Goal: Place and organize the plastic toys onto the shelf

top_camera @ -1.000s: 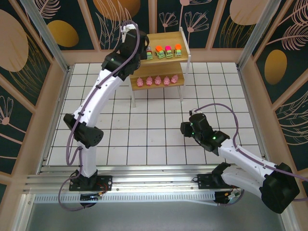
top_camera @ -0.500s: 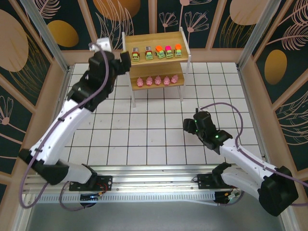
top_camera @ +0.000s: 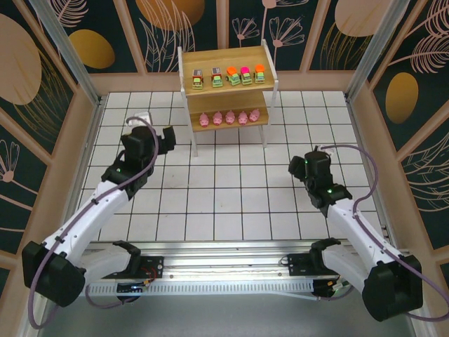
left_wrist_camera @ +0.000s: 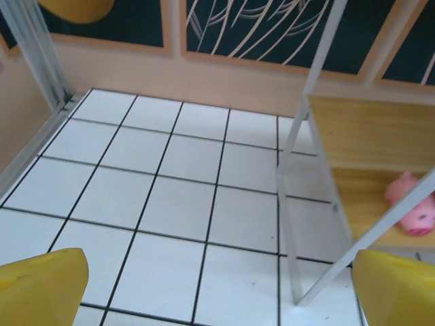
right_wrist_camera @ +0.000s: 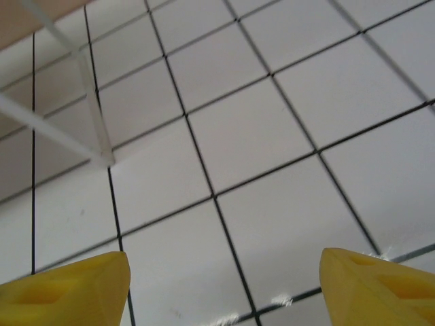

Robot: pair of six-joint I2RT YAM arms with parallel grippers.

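The table [top_camera: 224, 203] is white-tiled, and the shelf [top_camera: 265, 55] stands at the middle of its far edge. The left arm, which was reaching up to the shelf's top board a moment ago, has drawn back over the table's left side. The right arm has swung back toward the right edge. The left pincer [left_wrist_camera: 217, 285] is spread wide and carries nothing. The right pincer [right_wrist_camera: 224, 285] is also parted and bare. Five little vehicles [top_camera: 228, 76] line the top board, the leftmost uncovered now that the arm is gone. Five pink pigs [top_camera: 228, 119] sit in a row on the lower board. To my eye the sorting looks finished.
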